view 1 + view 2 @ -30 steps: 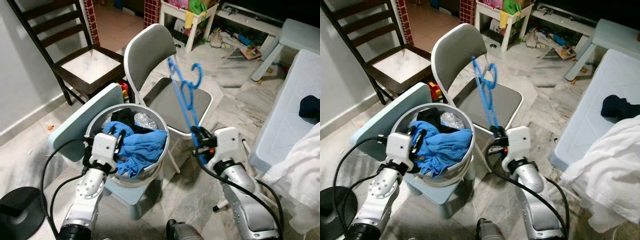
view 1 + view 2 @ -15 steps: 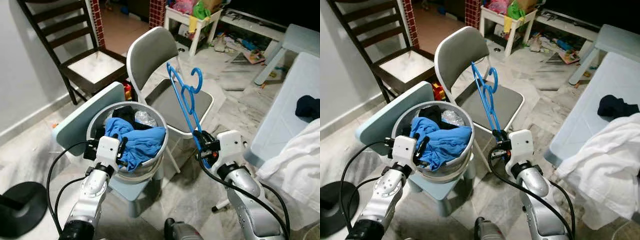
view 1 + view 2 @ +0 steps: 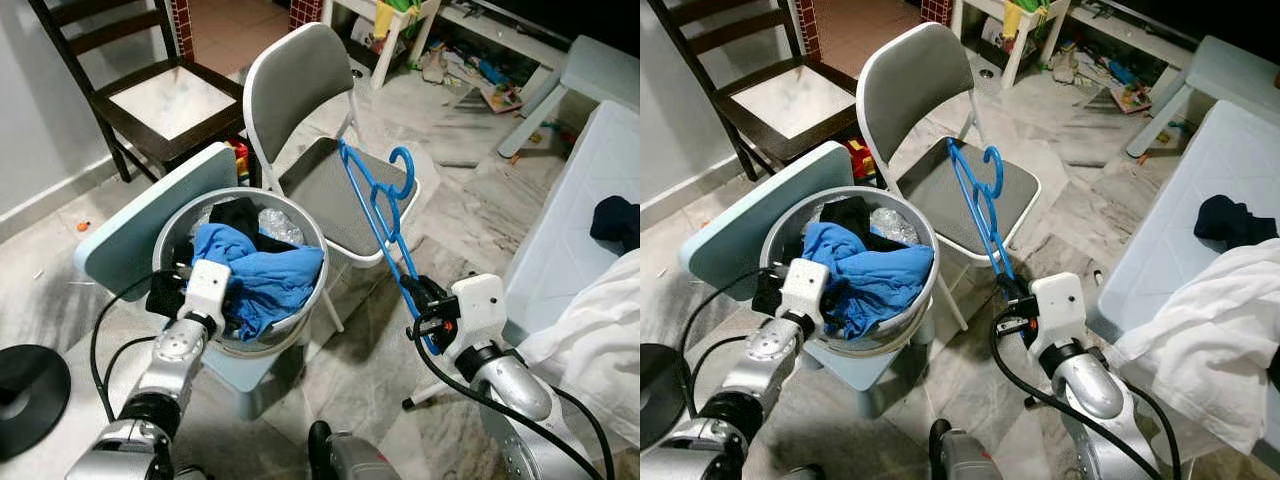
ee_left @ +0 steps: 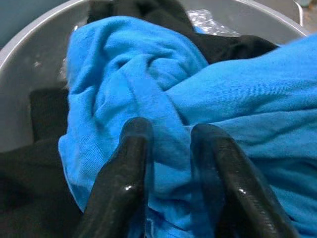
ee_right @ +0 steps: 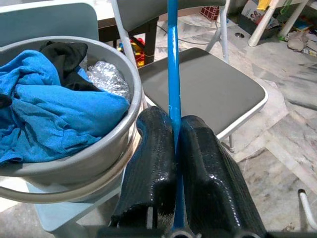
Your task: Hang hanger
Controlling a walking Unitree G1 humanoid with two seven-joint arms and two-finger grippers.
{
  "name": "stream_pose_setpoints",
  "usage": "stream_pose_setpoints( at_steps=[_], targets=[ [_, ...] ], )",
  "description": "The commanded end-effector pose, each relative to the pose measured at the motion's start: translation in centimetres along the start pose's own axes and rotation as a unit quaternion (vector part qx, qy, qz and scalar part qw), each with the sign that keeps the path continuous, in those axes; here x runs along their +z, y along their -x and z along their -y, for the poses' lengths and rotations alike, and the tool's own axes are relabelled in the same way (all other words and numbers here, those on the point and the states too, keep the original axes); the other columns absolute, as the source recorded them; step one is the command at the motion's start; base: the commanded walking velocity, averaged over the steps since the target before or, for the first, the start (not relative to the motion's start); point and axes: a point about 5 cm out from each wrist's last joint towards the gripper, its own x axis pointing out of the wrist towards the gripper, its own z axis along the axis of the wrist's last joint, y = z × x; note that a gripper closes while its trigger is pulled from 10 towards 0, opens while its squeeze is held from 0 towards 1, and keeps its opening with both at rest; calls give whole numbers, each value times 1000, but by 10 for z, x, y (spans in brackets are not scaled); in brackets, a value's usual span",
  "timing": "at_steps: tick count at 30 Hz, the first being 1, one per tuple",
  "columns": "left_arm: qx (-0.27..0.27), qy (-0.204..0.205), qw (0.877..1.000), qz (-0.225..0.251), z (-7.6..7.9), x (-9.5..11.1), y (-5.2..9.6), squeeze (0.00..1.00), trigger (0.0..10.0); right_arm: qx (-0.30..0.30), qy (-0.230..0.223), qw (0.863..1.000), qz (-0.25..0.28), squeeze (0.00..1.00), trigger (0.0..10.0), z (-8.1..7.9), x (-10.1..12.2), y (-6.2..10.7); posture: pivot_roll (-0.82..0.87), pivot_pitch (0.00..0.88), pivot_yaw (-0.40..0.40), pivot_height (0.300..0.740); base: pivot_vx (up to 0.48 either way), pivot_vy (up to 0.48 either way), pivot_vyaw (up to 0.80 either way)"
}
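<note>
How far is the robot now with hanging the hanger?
Done: the right gripper has the blue hanger pinched between its fingers. In hand: the left gripper is open at the blue cloth in the grey bucket. Left: the cloth is not on the hanger, and the hanger hangs nowhere yet.

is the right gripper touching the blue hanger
Touching. In the right wrist view the right gripper has both black fingers pressed against the blue hanger, whose bar runs straight between them with no gap.
</note>
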Motion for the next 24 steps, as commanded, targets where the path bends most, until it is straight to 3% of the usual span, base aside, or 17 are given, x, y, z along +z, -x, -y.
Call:
stream_pose_setpoints(
  at_steps=[1,8,12,24],
  targets=[
    [-7,12,1000,0,7,-2,-1,1000,10000,-11,6,1000,3,0,10000,5,4,5,-365,281,-159,740,0,0,0],
    [10,38,997,71,18,14,-3,1000,10000,-12,6,1000,3,0,10000,3,6,4,-361,280,-149,740,0,0,0],
    [11,39,998,52,22,4,-1,1000,10000,-10,4,1000,2,0,10000,2,7,4,-361,284,-153,740,0,0,0],
    [32,53,998,33,16,3,-4,1000,10000,-10,5,1000,-2,0,10000,2,7,5,-365,285,-155,740,0,0,0]
  ],
)
